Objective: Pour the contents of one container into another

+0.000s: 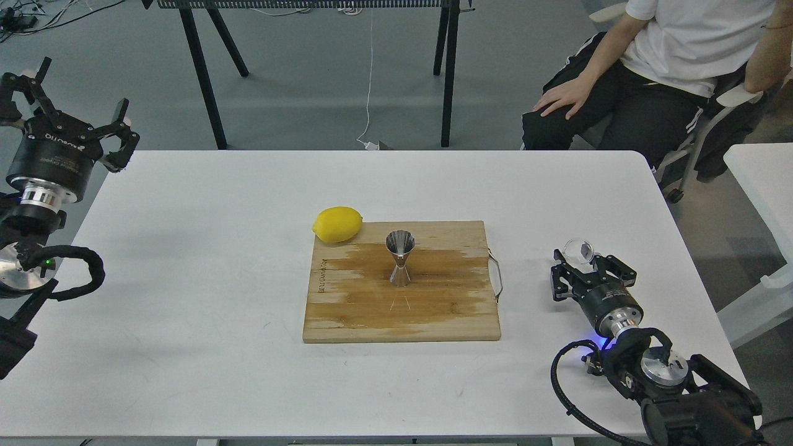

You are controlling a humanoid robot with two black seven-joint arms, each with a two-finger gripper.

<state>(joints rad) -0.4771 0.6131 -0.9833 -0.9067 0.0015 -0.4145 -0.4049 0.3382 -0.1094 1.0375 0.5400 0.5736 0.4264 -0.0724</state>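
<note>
A: Where's the small clear thin-walled glass cup (578, 250)?

B: Right of the wooden cutting board (347, 310), between the right gripper's (583, 262) fingers; whether they pinch it, I cannot tell. Probably light, slippery, fragile: hold its wall gently.

A: The shiny steel hourglass jigger (400, 257)?

B: Upright on the board. Left gripper (79, 104) spread, empty.

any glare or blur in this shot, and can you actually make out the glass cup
Head view: sharp overall, soft even light with faint shadows; the jigger shows bright reflections, and the wet-looking patch on the cutting board is darker. The glass cup at the right gripper is nearly transparent, only rim highlights show. The left gripper is open.
</note>
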